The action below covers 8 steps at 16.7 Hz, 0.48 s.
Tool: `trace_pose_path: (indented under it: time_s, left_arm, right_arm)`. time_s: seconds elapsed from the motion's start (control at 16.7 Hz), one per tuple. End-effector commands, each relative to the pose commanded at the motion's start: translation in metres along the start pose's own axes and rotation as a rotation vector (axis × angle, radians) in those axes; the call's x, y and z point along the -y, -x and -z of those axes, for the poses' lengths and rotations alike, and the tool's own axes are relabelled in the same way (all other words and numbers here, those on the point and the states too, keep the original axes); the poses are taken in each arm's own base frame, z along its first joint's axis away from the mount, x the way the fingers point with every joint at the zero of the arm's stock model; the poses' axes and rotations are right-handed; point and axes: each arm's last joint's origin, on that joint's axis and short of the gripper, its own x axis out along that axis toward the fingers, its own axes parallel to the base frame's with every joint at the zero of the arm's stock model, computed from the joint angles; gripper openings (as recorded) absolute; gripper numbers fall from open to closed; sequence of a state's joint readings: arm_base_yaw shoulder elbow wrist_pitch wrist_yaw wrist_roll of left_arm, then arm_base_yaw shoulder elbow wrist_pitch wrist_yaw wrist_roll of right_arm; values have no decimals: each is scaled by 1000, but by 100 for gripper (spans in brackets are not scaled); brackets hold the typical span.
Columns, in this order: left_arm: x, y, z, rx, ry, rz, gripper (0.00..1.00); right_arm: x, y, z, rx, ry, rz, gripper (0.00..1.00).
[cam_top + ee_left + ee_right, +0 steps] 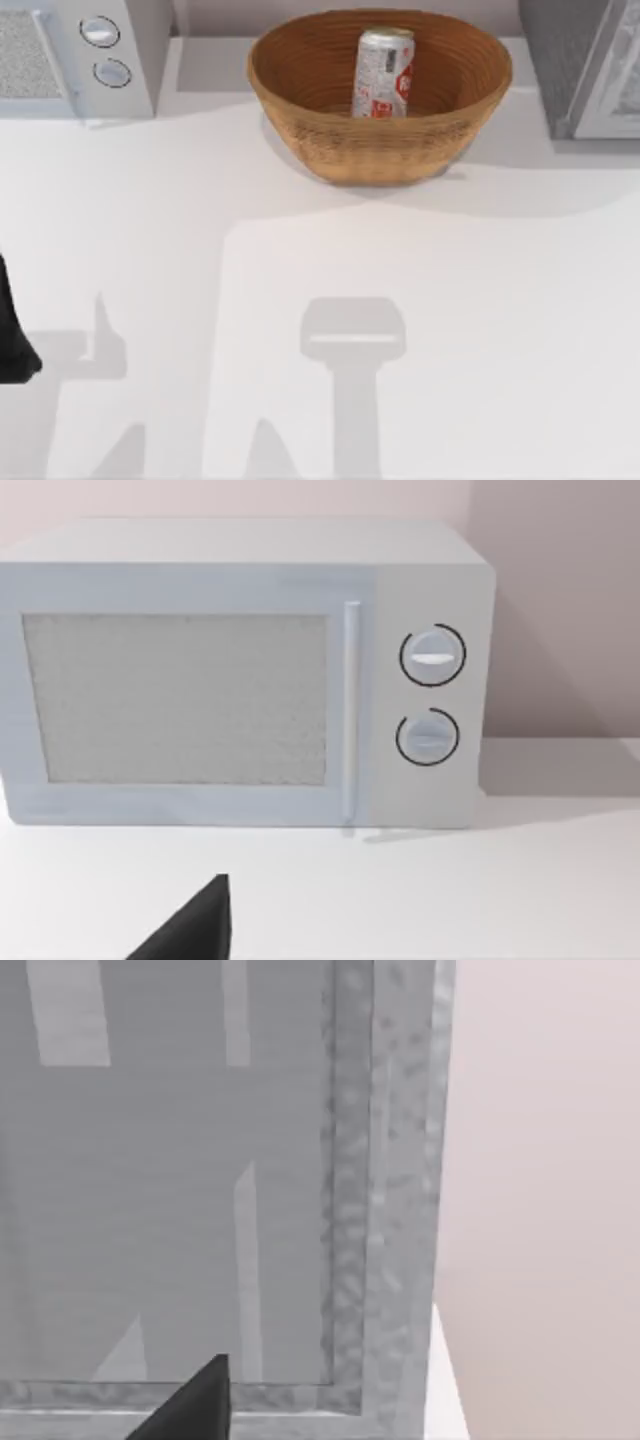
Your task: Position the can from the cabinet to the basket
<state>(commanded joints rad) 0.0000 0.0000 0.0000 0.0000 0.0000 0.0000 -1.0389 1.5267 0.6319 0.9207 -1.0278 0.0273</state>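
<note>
The can [382,72] stands upright inside the basket [300,60], so delivery looks done. Whether either gripper is spread, I cannot tell

We're counting one basket [380,150] at the table's [400,350] far edge, and one can [383,72] sitting inside it. We're seeing one white microwave [85,55] at the far left corner, carrying two round knobs [432,656], and one grey cabinet [585,65] at the far right corner. One dark arm [15,340] is showing at the left edge.
</note>
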Motion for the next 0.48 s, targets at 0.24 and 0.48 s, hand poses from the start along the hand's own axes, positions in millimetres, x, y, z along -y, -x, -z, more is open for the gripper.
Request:
trace_pose_path:
  time_s: [0.24,0.48]
  left_arm:
    - [0,0,0,0,0,0,100]
    - [0,0,0,0,0,0,100]
  right_arm:
    - [27,-12,-69,-9,-14,3,100]
    - [29,-13,-157,-15,-26,5,100]
